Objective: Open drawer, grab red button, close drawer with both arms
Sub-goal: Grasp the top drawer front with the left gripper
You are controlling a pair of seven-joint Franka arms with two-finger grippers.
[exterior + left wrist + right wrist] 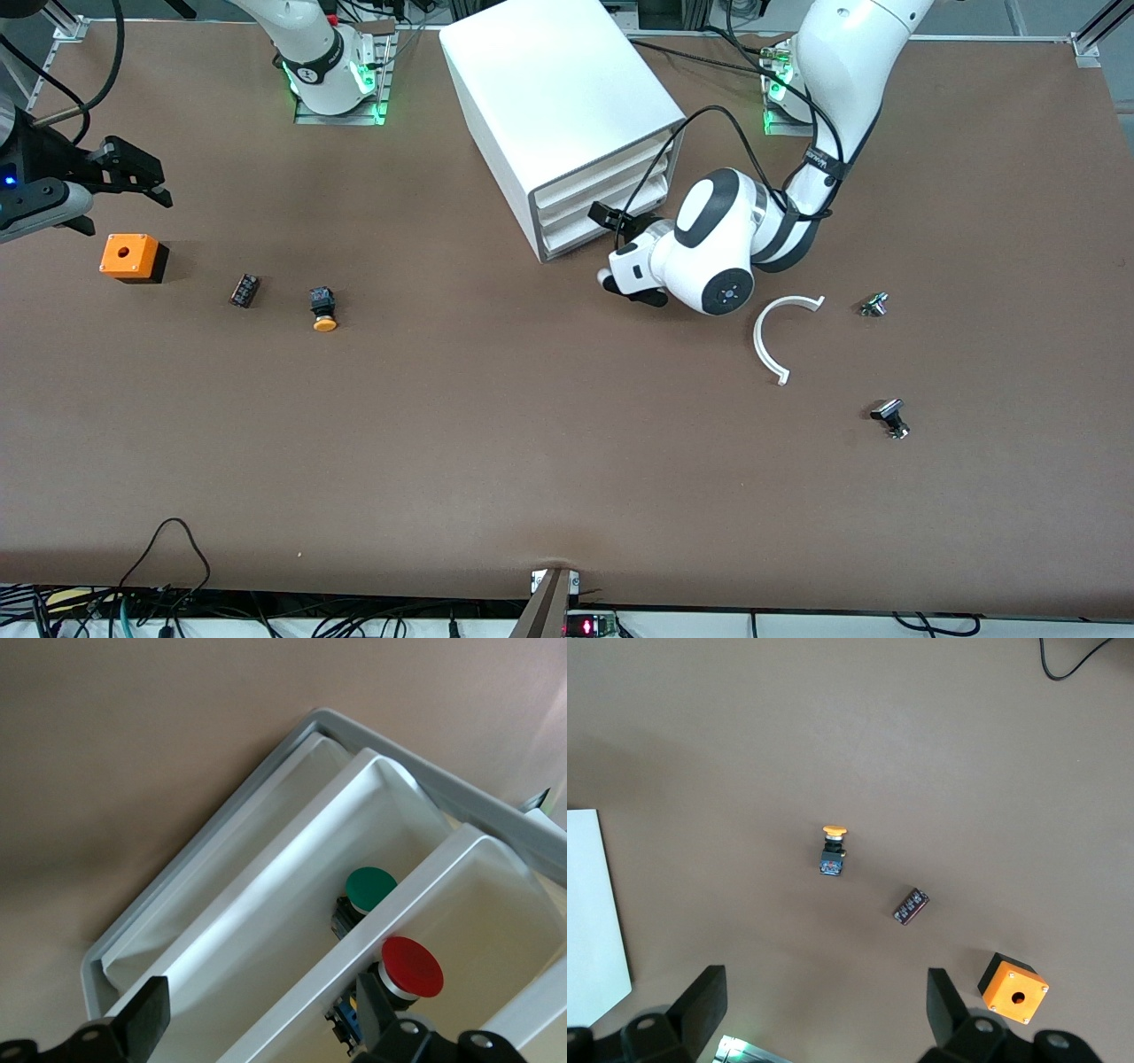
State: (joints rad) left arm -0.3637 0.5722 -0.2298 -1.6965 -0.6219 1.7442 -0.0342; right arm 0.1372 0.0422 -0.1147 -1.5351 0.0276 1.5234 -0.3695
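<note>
The white cabinet (549,106) stands at the robots' side of the table, and its three drawers (611,190) are each pulled out a little. The left wrist view looks into them. The red-capped button (412,966) lies in one drawer (496,904), with its black-and-blue body partly hidden by a finger. It is hidden in the front view. My left gripper (616,248) is open at the drawer fronts (261,1014), with one finger (372,1001) right beside the red button. My right gripper (146,182) is open and empty (824,1010). It waits in the air over the right arm's end of the table.
A green-capped button (370,888) lies in the adjoining drawer. An orange box with a hole (133,257), a small black block (245,290) and a yellow-capped button (323,310) lie toward the right arm's end. A white curved strip (780,337) and two small metal parts (874,304) (890,418) lie toward the left arm's end.
</note>
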